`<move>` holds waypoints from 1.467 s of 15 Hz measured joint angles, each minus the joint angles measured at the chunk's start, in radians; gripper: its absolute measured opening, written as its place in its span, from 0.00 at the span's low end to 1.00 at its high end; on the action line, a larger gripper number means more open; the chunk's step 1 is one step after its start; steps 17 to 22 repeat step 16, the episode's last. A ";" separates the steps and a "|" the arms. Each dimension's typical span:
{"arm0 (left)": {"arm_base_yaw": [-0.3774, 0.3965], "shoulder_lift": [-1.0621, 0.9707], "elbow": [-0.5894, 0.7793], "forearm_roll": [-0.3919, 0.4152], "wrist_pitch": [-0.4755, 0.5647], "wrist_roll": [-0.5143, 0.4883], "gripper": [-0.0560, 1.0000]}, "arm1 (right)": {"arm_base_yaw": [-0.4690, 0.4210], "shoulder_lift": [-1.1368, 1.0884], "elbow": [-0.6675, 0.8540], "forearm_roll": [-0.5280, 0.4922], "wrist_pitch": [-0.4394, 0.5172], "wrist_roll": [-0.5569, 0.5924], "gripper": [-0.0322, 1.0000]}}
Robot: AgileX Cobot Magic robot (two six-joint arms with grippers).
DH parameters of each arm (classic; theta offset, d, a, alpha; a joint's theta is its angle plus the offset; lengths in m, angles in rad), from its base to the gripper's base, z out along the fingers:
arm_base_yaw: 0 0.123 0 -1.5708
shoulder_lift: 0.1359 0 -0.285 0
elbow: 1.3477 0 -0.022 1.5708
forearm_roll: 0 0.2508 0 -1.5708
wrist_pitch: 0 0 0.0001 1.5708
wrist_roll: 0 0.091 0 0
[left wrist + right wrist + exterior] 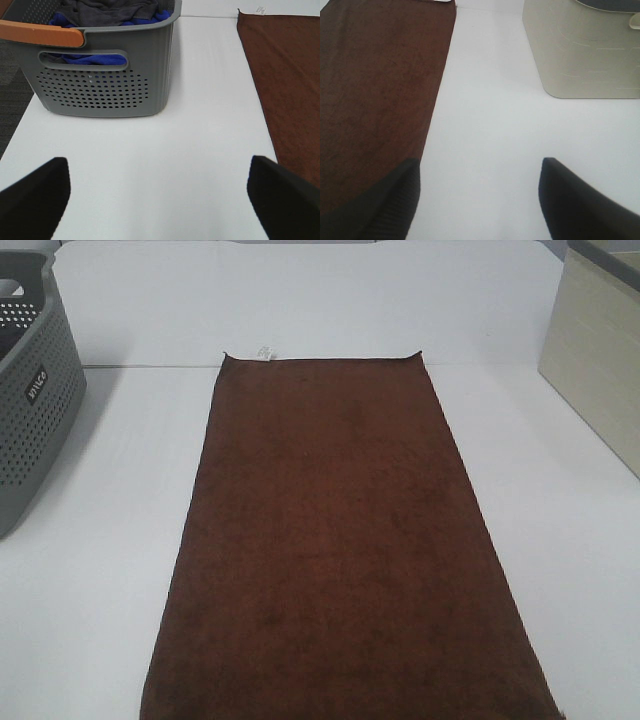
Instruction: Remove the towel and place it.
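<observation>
1. Towel [345,550]: dark reddish-brown terry rectangle, spread flat along white table [100,570] centre; small white tag [265,353] at far short edge.
2. Grey basket [107,75]: perforated plastic, orange handle, blue and grey cloth inside; left of towel.
3. Beige bin [585,50]: smooth, rounded corners; right of towel.
4. Left gripper [160,195]: jaws wide, empty.
5. Right gripper [477,195]: jaws wide, empty, beside towel edge.

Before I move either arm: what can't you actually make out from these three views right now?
- Towel: its near end is cut off by the bottom edge of the high view.
- White tag: too small to read in any view.
- Grey basket: the left wrist view shows dark and blue cloth inside; what lies beneath is hidden by its walls.
- Beige container: cropped in the high and right wrist views; its inside is unseen.
- Both claws: absent from the high view.
</observation>
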 joint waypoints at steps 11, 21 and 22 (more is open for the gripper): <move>-0.062 0.000 0.000 0.000 -0.001 0.000 0.89 | 0.000 0.000 0.000 0.000 0.000 0.001 0.67; -0.062 0.000 0.000 0.000 -0.001 0.000 0.89 | 0.000 0.000 0.000 0.000 0.000 0.001 0.67; -0.062 0.000 0.000 0.000 -0.001 0.000 0.89 | 0.000 0.000 0.000 0.000 0.000 0.001 0.67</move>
